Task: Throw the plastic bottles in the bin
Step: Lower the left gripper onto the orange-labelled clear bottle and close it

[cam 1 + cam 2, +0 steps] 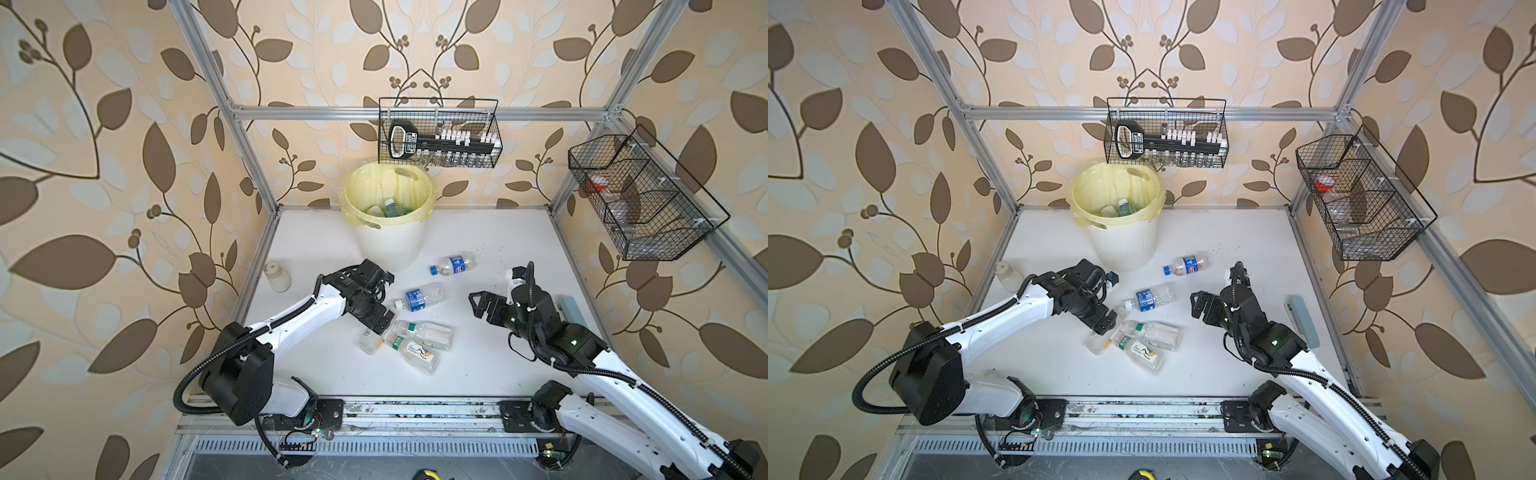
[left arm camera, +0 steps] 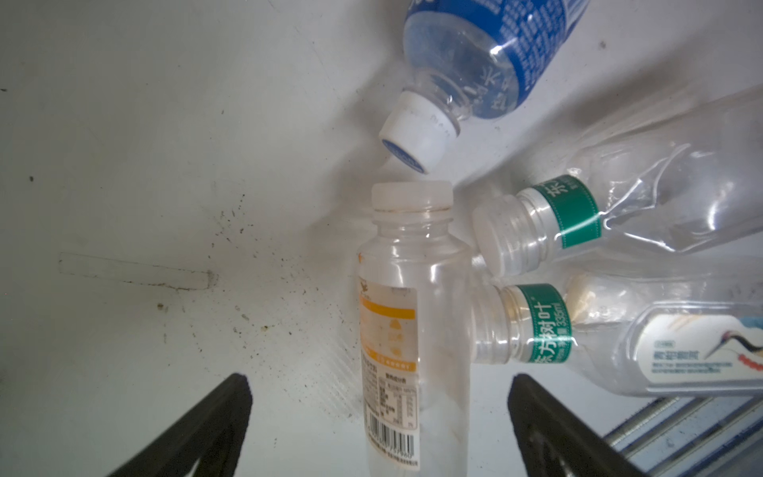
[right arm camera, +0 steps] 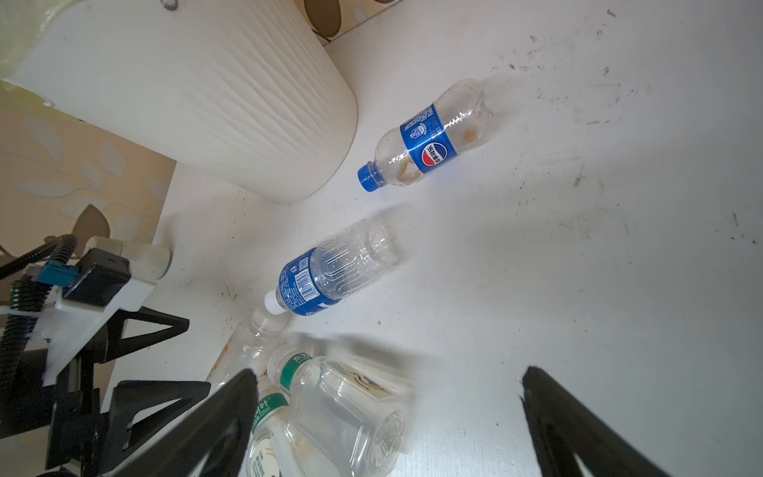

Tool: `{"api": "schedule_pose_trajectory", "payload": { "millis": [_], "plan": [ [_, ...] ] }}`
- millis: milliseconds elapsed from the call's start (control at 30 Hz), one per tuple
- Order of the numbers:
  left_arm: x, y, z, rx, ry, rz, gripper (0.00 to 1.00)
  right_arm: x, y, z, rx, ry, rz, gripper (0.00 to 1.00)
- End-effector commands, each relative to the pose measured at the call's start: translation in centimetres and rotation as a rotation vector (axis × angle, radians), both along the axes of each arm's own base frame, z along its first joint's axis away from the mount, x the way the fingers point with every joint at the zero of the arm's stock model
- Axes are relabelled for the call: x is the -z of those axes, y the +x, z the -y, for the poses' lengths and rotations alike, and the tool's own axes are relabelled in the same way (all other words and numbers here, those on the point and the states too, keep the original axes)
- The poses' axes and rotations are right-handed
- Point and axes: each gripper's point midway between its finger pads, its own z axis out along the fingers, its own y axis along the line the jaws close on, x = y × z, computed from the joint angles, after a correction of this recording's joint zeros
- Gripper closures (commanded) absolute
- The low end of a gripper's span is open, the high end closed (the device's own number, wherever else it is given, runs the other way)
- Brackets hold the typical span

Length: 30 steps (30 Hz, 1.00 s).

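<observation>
Left arm point(image 1: 291, 318) and right arm point(image 1: 602, 368) filled the lower corners in both top views. I saw the bin point(image 1: 388, 245) at upper centre of the table point(image 1: 478, 374), some bottles point(image 1: 390, 206) inside; five plastic bottles point(image 1: 422, 297) lay mid-frame. Left gripper point(image 1: 381, 321) gaped wide around the orange-labelled bottle point(image 2: 413, 289), untouched; right gripper point(image 1: 477, 306) hung wide open and empty at centre right.

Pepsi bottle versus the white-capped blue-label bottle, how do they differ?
The Pepsi bottle has a blue cap, the white-capped bottle a white one. The Pepsi bottle lies alone nearer the bin, brown residue inside; the white-capped bottle looks clean, its cap beside other bottles. Both are clear, blue-labelled, on their sides.
</observation>
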Motion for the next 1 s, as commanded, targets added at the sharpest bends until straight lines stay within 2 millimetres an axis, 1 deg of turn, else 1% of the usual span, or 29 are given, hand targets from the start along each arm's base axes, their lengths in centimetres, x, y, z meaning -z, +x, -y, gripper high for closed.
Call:
{"api": "schedule_pose_trajectory", "payload": {
  "millis": [0,33,100,167,200,433,633,767,967],
  "plan": [
    [0.7,-0.5,0.8,0.025,-0.008,-0.025,0.03,0.9,-0.4,0.8,0.011,-0.032,-0.015,0.00],
    [1.7,-0.6,0.8,0.027,0.014,-0.054,0.05,1.0,-0.4,0.8,0.011,-0.033,-0.017,0.00],
    [2.0,-0.6,0.9,0.030,0.020,-0.066,0.09,1.1,-0.4,0.9,0.013,-0.035,-0.020,0.00],
    [2.4,-0.6,0.9,0.031,0.029,-0.070,0.09,1.2,-0.4,0.9,0.013,-0.035,-0.021,0.00],
    [2.5,-0.7,0.9,0.034,0.032,-0.071,0.11,1.3,-0.4,1.0,0.013,-0.036,-0.021,0.00],
    [3.4,-0.5,1.1,0.034,0.048,-0.081,0.16,1.6,-0.4,1.1,0.017,-0.033,-0.023,0.00],
    [4.5,-0.7,0.9,0.045,0.074,-0.103,0.25,1.6,-0.6,1.3,0.020,-0.031,-0.022,0.00],
    [4.7,-0.5,1.0,0.043,0.079,-0.102,0.33,1.5,-0.6,1.6,0.025,-0.033,-0.019,0.00],
    [5.0,-0.4,1.0,0.038,0.088,-0.117,0.36,1.2,-0.6,1.8,0.028,-0.029,-0.012,0.00]
  ]
}}
